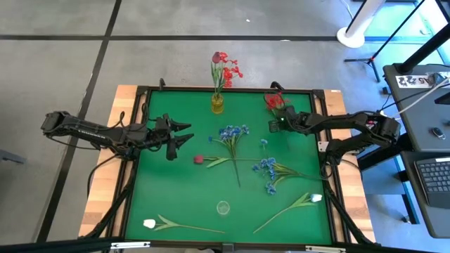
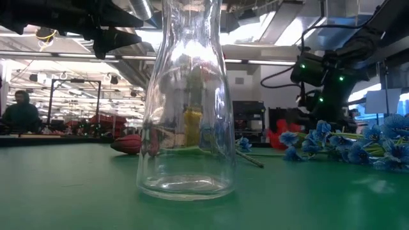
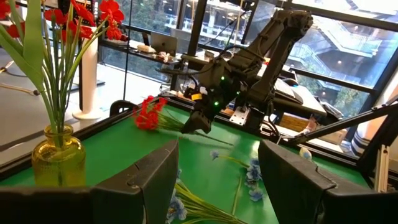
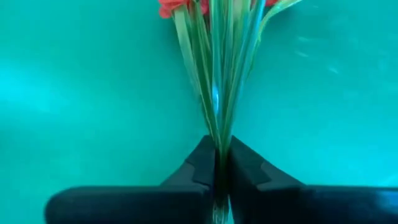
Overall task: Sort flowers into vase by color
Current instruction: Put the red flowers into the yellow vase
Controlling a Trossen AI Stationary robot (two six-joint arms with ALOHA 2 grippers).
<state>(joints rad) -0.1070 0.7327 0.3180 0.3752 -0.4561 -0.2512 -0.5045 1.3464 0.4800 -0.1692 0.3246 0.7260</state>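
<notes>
My right gripper (image 1: 273, 124) is at the table's far right, shut on a red small-blossom spray (image 1: 274, 100). My left gripper (image 1: 184, 133) hovers open at the left middle, holding nothing. A yellow vase (image 1: 218, 104) at the far edge stands upright with red flowers (image 1: 225, 67) in it. A clear glass vase (image 1: 223, 207) stands near the front. Lying flat on the mat are a dark red rosebud (image 1: 199, 159), two blue sprays (image 1: 232, 133) (image 1: 267, 169) and two white tulips (image 1: 150, 223) (image 1: 315, 198). My right gripper pinches the bundled green stems (image 4: 217, 140) of the red spray between its two fingers, at the stalk end away from the blossoms. The stems run forward out of the fingertips, toward the far edge. The blossoms (image 3: 149, 112) are low over the mat; whether they touch it I cannot tell.
The green mat has a raised dark frame (image 1: 140, 90) all round. The clear vase fills the middle of the low view (image 2: 185, 128). Bare mat lies between the yellow vase and the held spray. A person (image 2: 20, 112) shows far off in the room.
</notes>
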